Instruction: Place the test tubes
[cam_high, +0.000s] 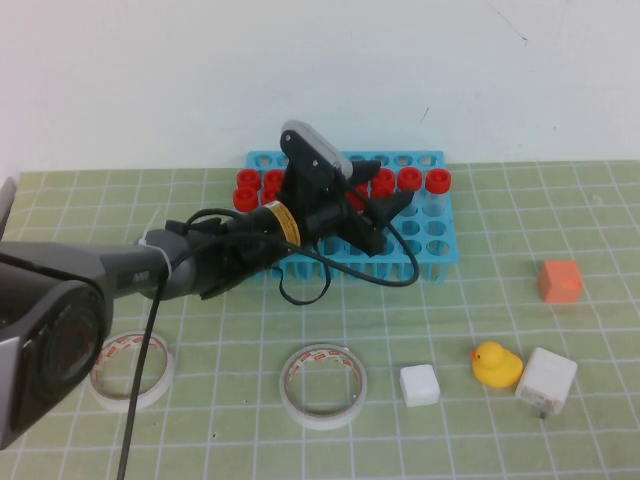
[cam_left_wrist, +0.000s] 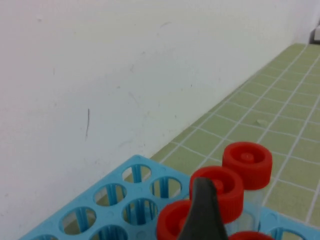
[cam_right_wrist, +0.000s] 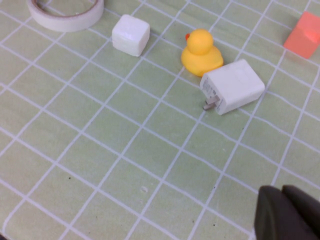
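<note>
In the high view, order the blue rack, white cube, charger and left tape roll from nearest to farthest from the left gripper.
1. blue rack, under the left gripper
2. white cube, front centre
3. charger, front right
4. left tape roll, front left
The right gripper hangs near the charger.

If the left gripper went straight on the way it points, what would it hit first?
Probably the red-capped test tubes in the blue rack, ahead of the left gripper; depth unclear. The right gripper, shut, hangs over the mat.
</note>
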